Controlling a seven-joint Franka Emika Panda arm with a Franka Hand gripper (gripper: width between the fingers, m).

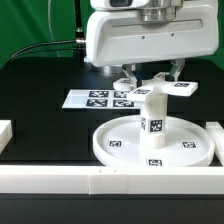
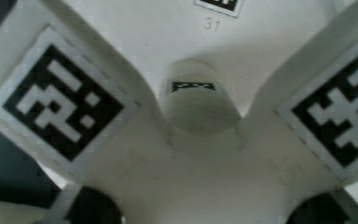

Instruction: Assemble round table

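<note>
The large round disc [image 1: 112, 144] lies flat on the black table. The short thick post [image 1: 153, 118] stands upright at its middle. The four-armed cross piece [image 1: 184, 88] sits level on top of the post. My gripper [image 1: 150, 80] comes straight down over it, one finger on each side of its hub, and is shut on it. In the wrist view the cross piece [image 2: 194, 130] fills the picture, with two tagged arms spreading out. The gripper [image 2: 202, 205] shows only as dark fingers [image 2: 91, 205] at the corners. The post and disc are partly visible there.
The marker board [image 1: 95, 98] lies behind the disc towards the exterior view's left. Long white border blocks run along the front [image 1: 60, 181] and stand at the left [image 1: 5, 133] and right [image 1: 214, 134] edges. A green backdrop is behind.
</note>
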